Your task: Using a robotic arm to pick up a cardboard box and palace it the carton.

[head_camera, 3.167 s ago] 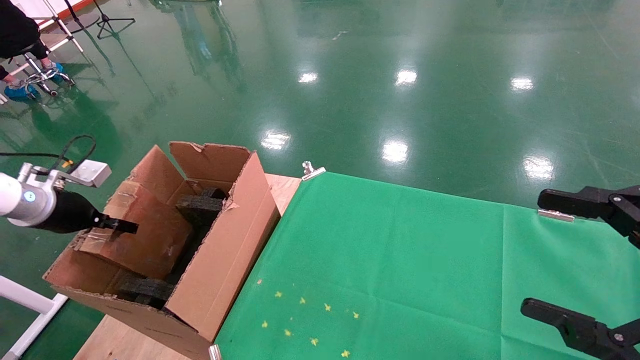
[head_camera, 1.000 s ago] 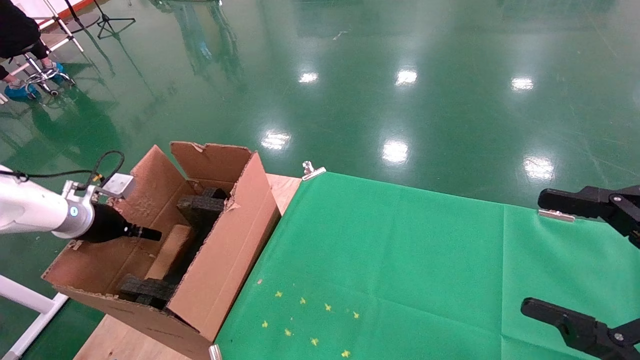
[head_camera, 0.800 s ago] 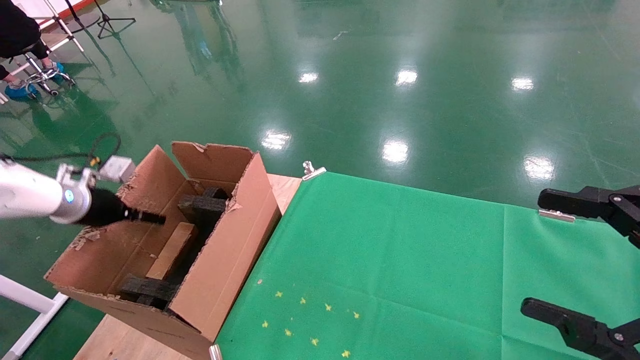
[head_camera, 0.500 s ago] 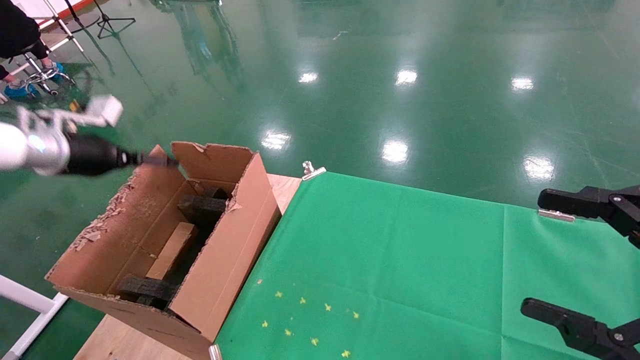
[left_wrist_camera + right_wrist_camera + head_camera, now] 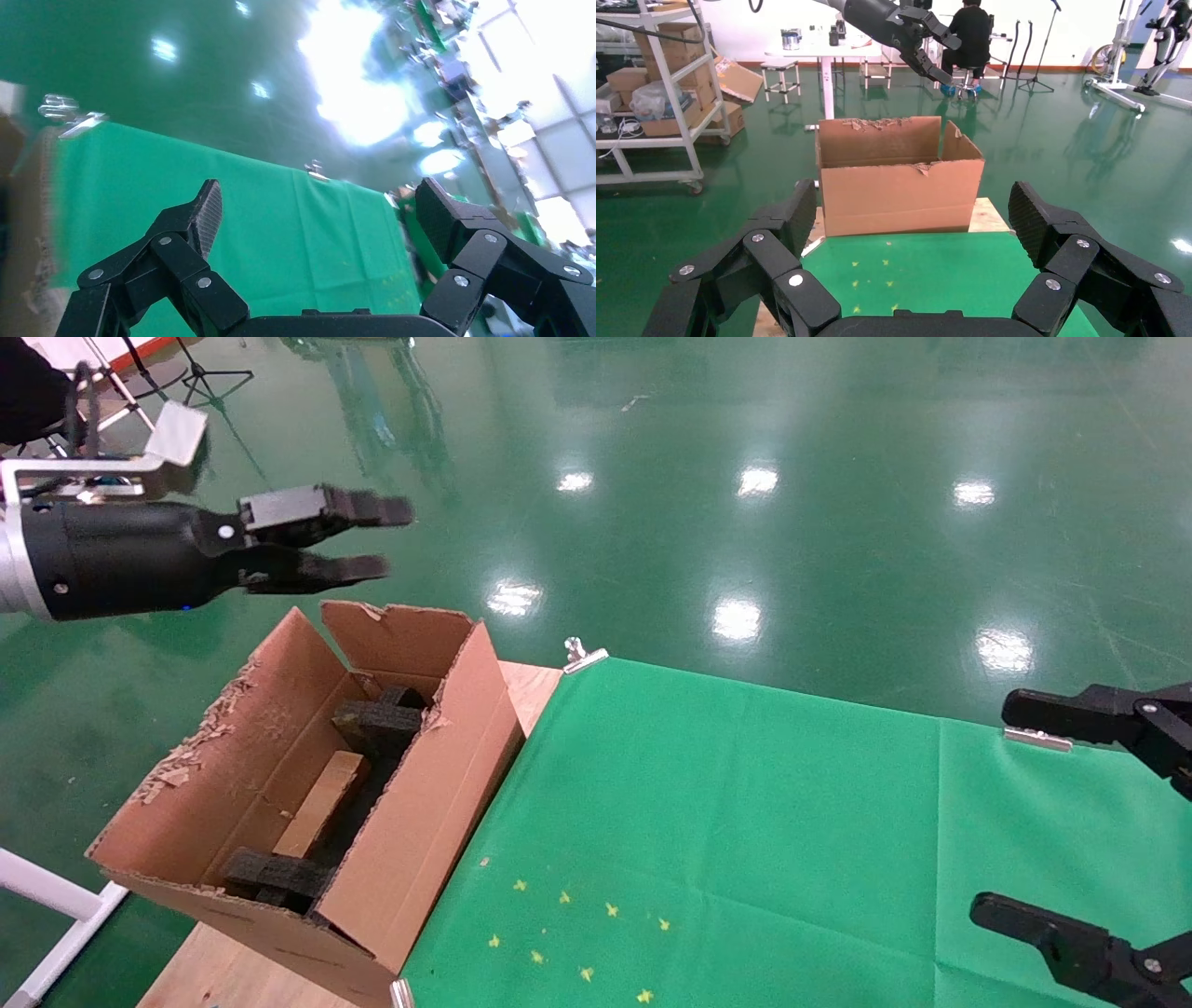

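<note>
The large brown carton stands on the table's left end with its ragged flaps up; it also shows in the right wrist view. The small flat cardboard box lies inside it between black foam blocks. My left gripper is open and empty, high above the carton's far-left flap, with the black wrist behind it. In its own view nothing is between the jaws. My right gripper is open and empty at the table's right side, also seen in its own view.
A green cloth covers the table right of the carton, held by metal clips. Bare wood shows beside the carton. A white frame stands low at the left. A seated person and a shelf rack stand farther off.
My left gripper let the cardboard box go inside the carton, then rose out of it and up to the far left, jaws now open. The right arm has not moved.
</note>
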Robot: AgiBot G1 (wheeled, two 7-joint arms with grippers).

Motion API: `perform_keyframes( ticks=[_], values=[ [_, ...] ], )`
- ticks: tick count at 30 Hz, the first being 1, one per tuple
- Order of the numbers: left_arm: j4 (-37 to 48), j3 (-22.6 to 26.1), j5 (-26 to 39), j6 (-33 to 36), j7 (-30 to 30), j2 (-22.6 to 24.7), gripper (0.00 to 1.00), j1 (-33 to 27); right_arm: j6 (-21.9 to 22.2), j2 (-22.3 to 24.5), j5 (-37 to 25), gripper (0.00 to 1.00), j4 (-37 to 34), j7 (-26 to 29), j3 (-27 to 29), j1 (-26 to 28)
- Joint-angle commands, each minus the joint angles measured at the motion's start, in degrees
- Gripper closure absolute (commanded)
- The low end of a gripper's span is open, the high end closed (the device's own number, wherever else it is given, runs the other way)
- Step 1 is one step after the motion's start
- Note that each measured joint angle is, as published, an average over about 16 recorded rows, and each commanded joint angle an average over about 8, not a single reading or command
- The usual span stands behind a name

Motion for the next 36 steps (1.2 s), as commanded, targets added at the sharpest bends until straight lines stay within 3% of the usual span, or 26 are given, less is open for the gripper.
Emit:
perform_keyframes(
  ticks=[1, 12, 36],
  values=[
    [-0.1, -1.5, -3.1, 3.5, -1.6, -0.2, 0.0, 0.9, 0.0, 0.0, 0.0, 0.0, 0.0, 0.0, 0.0, 0.0],
    [-2.7, -2.9, -3.9, 3.0, 0.6, 0.0, 0.0, 3.3, 0.0, 0.0, 0.0, 0.0, 0.0, 0.0, 0.0, 0.0],
    [-25.6, -14.8, -11.0, 1.5, 17.7, 1.3, 0.0, 21.0, 0.0, 0.0, 0.0, 0.0, 0.0, 0.0, 0.0, 0.0]
  ],
)
